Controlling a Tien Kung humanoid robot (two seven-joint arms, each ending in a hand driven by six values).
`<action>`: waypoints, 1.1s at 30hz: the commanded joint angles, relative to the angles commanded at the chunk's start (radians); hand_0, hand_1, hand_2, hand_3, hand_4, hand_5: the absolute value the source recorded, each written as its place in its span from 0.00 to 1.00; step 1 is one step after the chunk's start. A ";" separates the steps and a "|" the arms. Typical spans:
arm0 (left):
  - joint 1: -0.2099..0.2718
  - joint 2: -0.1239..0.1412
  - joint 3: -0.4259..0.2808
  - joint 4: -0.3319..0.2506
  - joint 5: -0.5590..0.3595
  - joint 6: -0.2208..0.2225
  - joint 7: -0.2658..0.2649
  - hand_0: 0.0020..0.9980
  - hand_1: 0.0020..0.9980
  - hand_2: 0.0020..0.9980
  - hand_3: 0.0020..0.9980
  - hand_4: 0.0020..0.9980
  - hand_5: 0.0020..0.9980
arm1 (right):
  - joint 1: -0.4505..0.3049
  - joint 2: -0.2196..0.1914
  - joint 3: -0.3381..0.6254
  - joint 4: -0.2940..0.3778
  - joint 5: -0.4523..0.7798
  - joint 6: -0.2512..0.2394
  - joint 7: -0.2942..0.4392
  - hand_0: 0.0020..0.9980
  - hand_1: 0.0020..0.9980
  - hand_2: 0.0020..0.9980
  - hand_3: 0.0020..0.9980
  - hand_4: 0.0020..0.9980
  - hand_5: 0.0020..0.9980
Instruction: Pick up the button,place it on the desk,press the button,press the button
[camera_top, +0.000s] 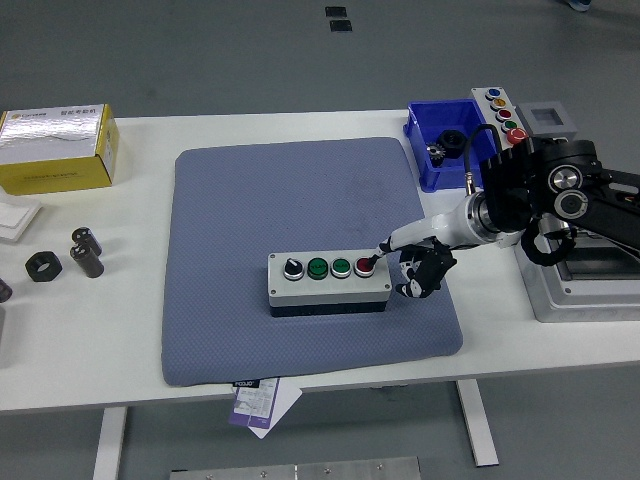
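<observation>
Reaching in from the right, the right hand (415, 262) hung low over the blue-grey mat (300, 260), with one white finger stretched out to the left and the dark remaining fingers curled under the palm, gripping nothing. That pointing fingertip (383, 247) lay at the edge of the red button (364, 266), the rightmost control on the button box (328, 282); whether it actually pressed the cap down could not be told.

The button box sat flat on the mat, near the mat's front right part, its long side running left to right. Its grey top carried a black selector knob (293, 268) at the left, then two green buttons (318, 267), then the red one.

The mat covered the middle of the white surface (140, 360). Behind the hand, a blue bin (424, 150) stood at the mat's far right corner with a dark part inside, and just beside it lay a second panel (503, 112) with a row of coloured buttons. A grey metal fixture (580, 285) stood at the surface's right edge. Well apart on the left were a yellow box (58, 150), a black nut (43, 266) and two small dark cylinders (88, 251).
</observation>
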 joint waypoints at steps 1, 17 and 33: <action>0.000 0.000 0.000 0.000 0.000 0.000 0.000 0.69 0.63 0.55 0.59 0.67 0.20 | 0.001 0.004 -0.001 -0.006 0.001 -0.002 0.000 0.00 0.18 0.25 1.00 0.41 0.00; 0.004 0.000 0.001 0.000 -0.003 0.000 0.000 0.69 0.63 0.55 0.59 0.67 0.20 | -0.020 -0.034 0.075 0.035 0.033 -0.005 0.024 0.00 0.18 0.25 1.00 0.41 0.00; 0.019 -0.008 0.030 0.002 -0.041 -0.002 -0.014 0.69 0.63 0.55 0.59 0.67 0.20 | -0.461 0.038 0.606 0.070 -0.324 -0.381 0.287 0.00 0.18 0.33 1.00 0.66 0.14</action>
